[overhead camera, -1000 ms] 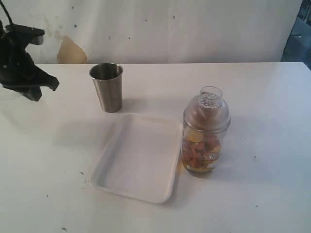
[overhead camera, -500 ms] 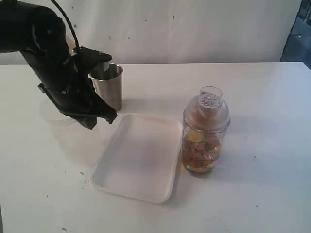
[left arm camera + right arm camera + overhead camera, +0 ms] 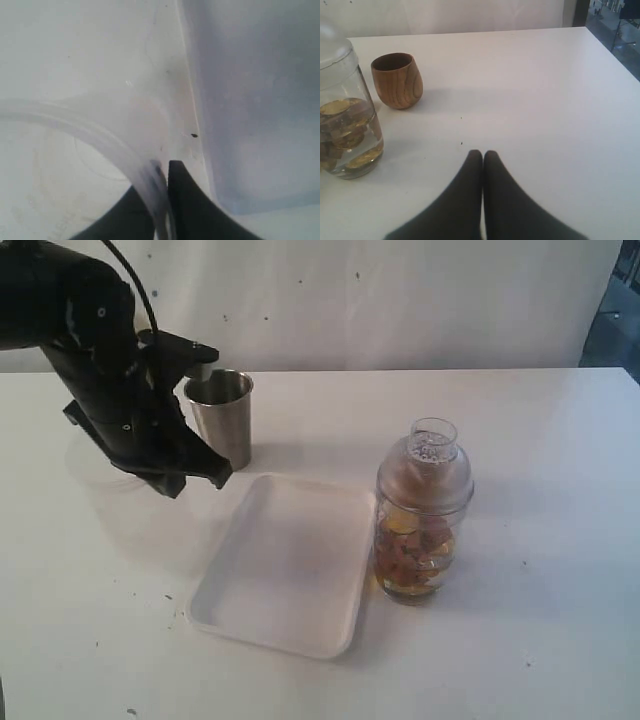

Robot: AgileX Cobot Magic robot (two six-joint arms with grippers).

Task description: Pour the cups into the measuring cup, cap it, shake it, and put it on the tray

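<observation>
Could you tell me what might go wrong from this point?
1. The left gripper pinches a translucent cup by its thin rim only, so the cup might slip.
2. That arm hangs right beside the tumbler and could knock it over.
3. The measuring cup stands close against the rim of the tray, which it may catch when lifted.

Frosted cup [image 3: 70,165] blurred; measuring cup [image 3: 345,125] cropped

Exterior high over table [image 3: 560,460]; left wrist very close; right wrist low, shares measuring cup [image 3: 345,100].
</observation>
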